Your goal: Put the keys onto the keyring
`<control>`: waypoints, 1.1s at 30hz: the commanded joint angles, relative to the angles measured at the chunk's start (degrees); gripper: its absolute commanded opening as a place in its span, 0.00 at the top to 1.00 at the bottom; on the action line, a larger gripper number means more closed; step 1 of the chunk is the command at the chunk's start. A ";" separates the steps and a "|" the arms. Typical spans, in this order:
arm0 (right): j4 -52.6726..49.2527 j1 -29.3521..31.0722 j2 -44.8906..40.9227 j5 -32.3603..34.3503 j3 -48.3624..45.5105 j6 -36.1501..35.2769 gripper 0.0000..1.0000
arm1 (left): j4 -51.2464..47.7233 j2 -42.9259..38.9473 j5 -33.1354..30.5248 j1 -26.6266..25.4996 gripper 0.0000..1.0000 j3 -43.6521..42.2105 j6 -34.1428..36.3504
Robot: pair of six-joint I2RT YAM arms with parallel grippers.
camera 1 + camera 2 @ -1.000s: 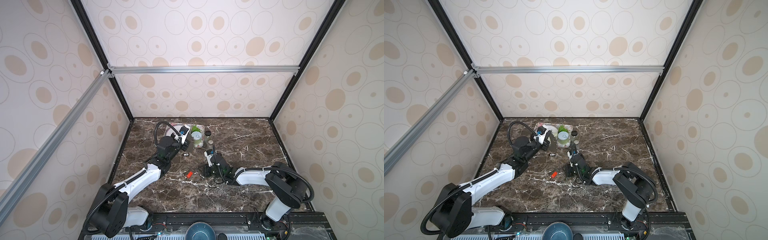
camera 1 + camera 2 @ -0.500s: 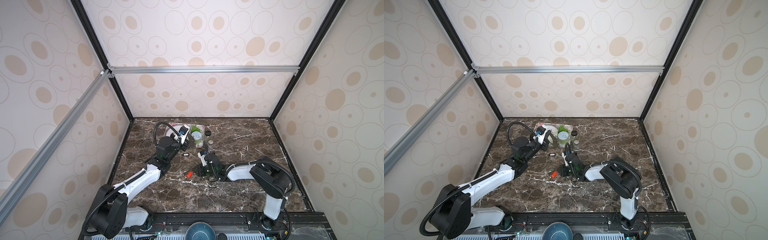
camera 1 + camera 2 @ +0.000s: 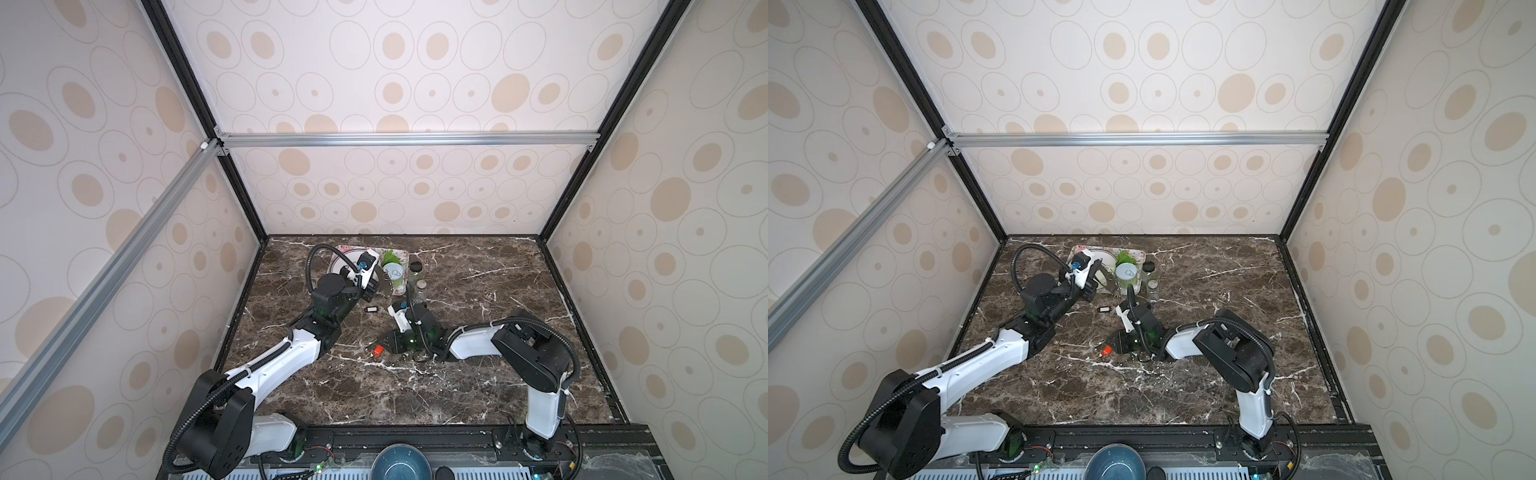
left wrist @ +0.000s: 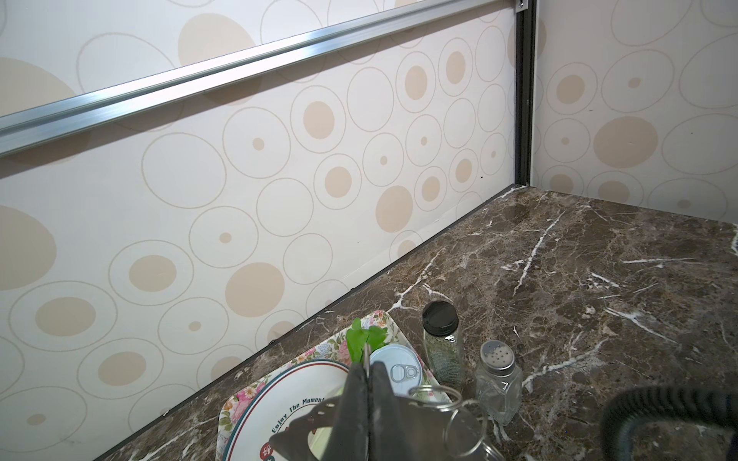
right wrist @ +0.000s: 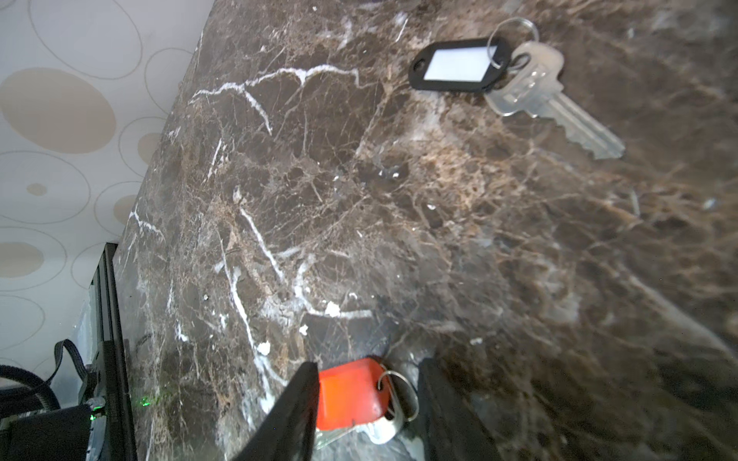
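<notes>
My left gripper (image 4: 367,369) is shut above the tray, a thin metal edge pinched between its fingertips. The keyring (image 4: 434,386), linked wire rings, hangs beside the fingers. In both top views this gripper (image 3: 370,291) (image 3: 1090,291) hovers at the tray's near edge. My right gripper (image 5: 367,371) is open and low on the marble, straddling the red-orange key (image 5: 347,393). One finger touches the tag; the other stands apart from its small ring. The black key (image 5: 463,66), white-centred with a silver blade, lies free on the marble (image 3: 372,309) between the arms.
A floral tray (image 4: 239,399) at the back holds a white plate (image 4: 303,395), a green leaf (image 4: 359,339) and a tin can (image 4: 395,367). A spice jar (image 4: 441,343) and a salt shaker (image 4: 499,379) stand beside it. A blue bowl (image 3: 401,461) sits beyond the front rail.
My right gripper has swung left across the marble and now straddles the red-orange key. The left arm has stayed put.
</notes>
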 commanded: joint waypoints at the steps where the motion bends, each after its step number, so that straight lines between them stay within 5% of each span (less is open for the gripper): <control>1: -3.79 0.00 2.24 -0.92 1.38 -4.27 0.56 | 2.66 -1.40 0.04 0.16 1.00 0.57 0.01; 33: -7.93 -0.42 0.68 -6.57 -0.09 -12.62 0.58 | 2.48 -1.75 0.17 0.18 1.00 0.50 0.18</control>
